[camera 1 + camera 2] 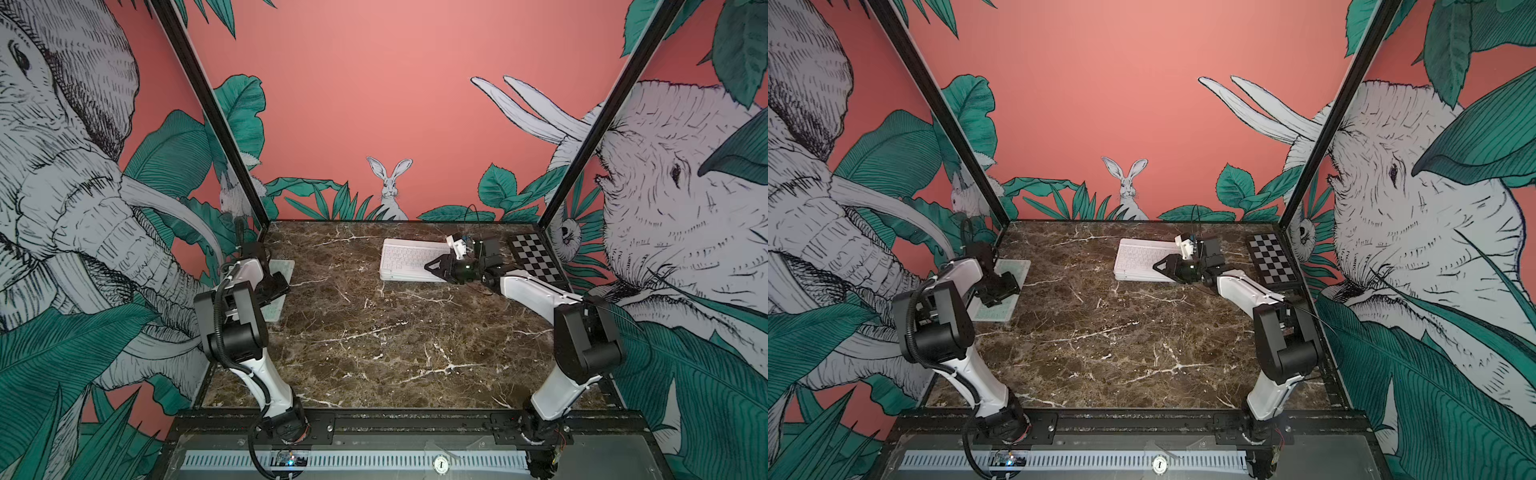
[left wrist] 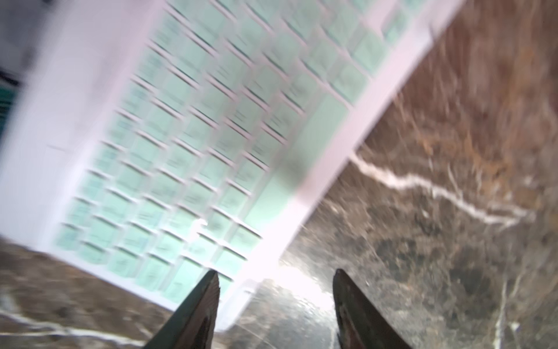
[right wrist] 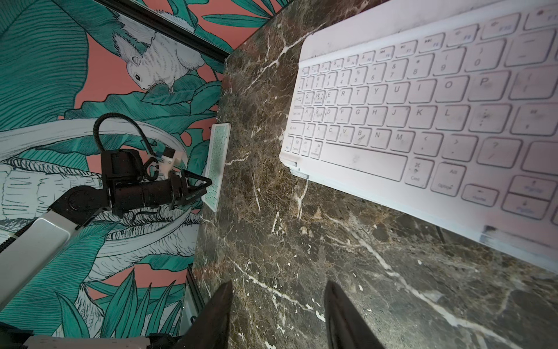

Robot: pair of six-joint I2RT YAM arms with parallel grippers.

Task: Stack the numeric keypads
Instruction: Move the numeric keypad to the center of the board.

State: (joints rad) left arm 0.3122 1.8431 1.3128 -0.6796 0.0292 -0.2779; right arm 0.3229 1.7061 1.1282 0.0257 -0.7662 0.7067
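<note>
A stack of white-keyed keyboards (image 1: 405, 259) (image 1: 1140, 259) lies at the back middle of the marble table; the right wrist view shows its top keyboard (image 3: 422, 99). A mint-green keyboard (image 1: 275, 309) (image 1: 1013, 268) (image 3: 219, 157) lies flat at the table's left edge, and it is blurred in the left wrist view (image 2: 193, 136). My left gripper (image 2: 277, 272) (image 1: 276, 286) (image 1: 1003, 289) is open low over that keyboard's corner, one finger above the keys and the other above bare marble. My right gripper (image 3: 278, 282) (image 1: 430, 268) (image 1: 1158, 266) is open well above the table near the stack, with only marble between its fingers.
A black-and-white checkered board (image 1: 536, 257) (image 1: 1273, 259) lies at the back right, close to the right arm. The marble table (image 1: 374, 340) is boxed in by patterned walls on three sides and a black rail at the front.
</note>
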